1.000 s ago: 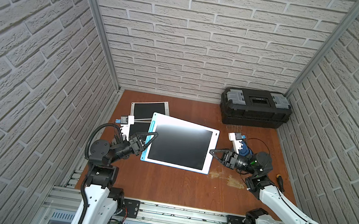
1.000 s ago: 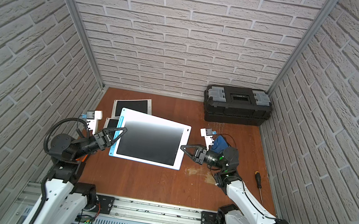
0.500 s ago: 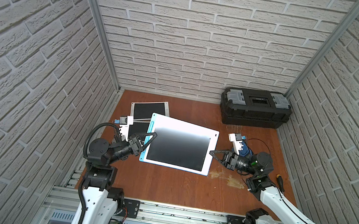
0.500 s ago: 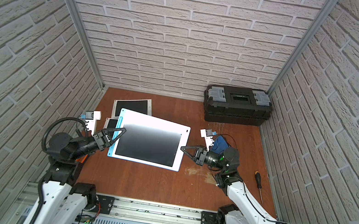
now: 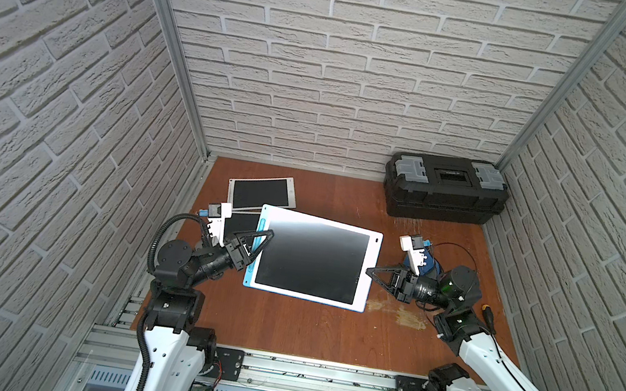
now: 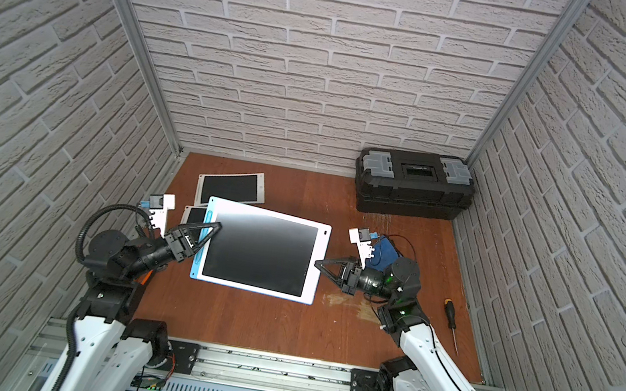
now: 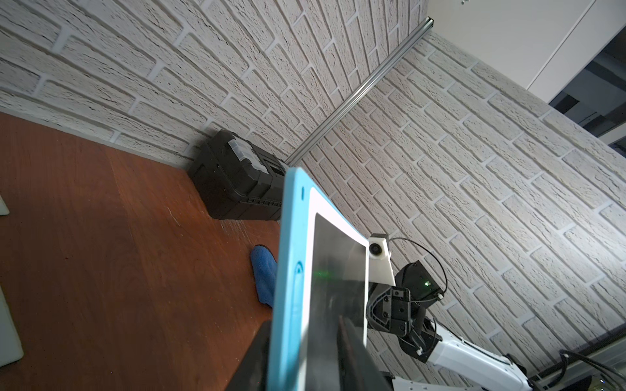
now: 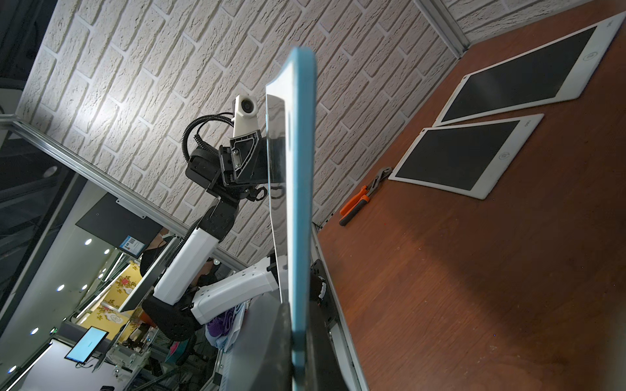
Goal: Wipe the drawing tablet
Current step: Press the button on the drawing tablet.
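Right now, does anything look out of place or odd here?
The tablet hangs above the table, right gripper shut on one short edge, left gripper at the opposite edge, while the cloth lies untouched on the wood. A pale scuffed patch marks the table near the right gripper.

My right arm [image 6: 427,348] hides part of the blue cloth [image 6: 386,254] — right of centre. The drawing tablet [image 6: 261,252] covers most of a small tablet [image 6: 194,214].
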Motion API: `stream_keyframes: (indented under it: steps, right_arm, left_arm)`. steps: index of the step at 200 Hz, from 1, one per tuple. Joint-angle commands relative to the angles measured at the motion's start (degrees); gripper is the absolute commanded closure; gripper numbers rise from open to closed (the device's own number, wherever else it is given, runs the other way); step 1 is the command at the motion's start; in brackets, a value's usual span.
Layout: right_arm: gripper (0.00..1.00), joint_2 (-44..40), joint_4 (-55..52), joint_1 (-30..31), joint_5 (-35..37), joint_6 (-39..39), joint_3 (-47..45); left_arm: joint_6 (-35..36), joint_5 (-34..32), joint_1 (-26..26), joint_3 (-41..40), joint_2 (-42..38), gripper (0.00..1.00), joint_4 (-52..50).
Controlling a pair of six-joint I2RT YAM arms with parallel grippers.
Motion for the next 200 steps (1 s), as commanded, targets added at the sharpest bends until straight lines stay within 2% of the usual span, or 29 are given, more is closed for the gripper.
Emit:
stream_keyframes:
  steps: [1, 35, 71, 90, 130, 137, 144, 200]
  right_arm:
    - [0.98, -1.8, -4.4, -1.5, 2.9, -4.2, 2.5]
    - [0.98, -2.4, -5.9, -3.8, 2.6, -4.2, 3.1]
    - [0.98, -2.5, -5.8, -5.5, 2.1, -3.6, 2.9]
    - [0.98, -2.6, -6.2, -5.9, 2.3, -3.8, 2.9]
    - [0.98, -2.4, -6.0, -6.3, 2.1, -3.5, 3.0]
    - [0.98, -2.4, -6.0, -6.4, 2.1, -3.5, 3.0]
    - [0.98, -2.4, -5.9, -6.4, 2.1, -3.4, 2.9]
    - [0.97, -1.4, -3.3, -6.3, 0.6, -1.6, 2.6]
  left_arm:
    - [1.5, 0.2, 0.2, 2.2, -1.2, 0.68, 1.3]
    - [1.8, 0.3, 0.1, 2.1, -1.3, 0.88, 0.8]
    - [2.0, 0.2, 0.2, 1.8, -1.4, 0.89, 0.5]
    - [2.3, -0.1, 0.1, 1.8, -1.5, 0.81, -0.2]
    - [2.8, -0.3, 0.2, 1.9, -1.5, 0.81, -0.7]
    - [2.8, -0.2, 0.1, 1.8, -1.4, 0.87, -0.6]
    - [2.7, -0.2, 0.1, 1.8, -1.4, 1.00, -0.4]
    - [3.0, 0.0, 0.1, 2.0, -1.2, 1.00, 0.1]
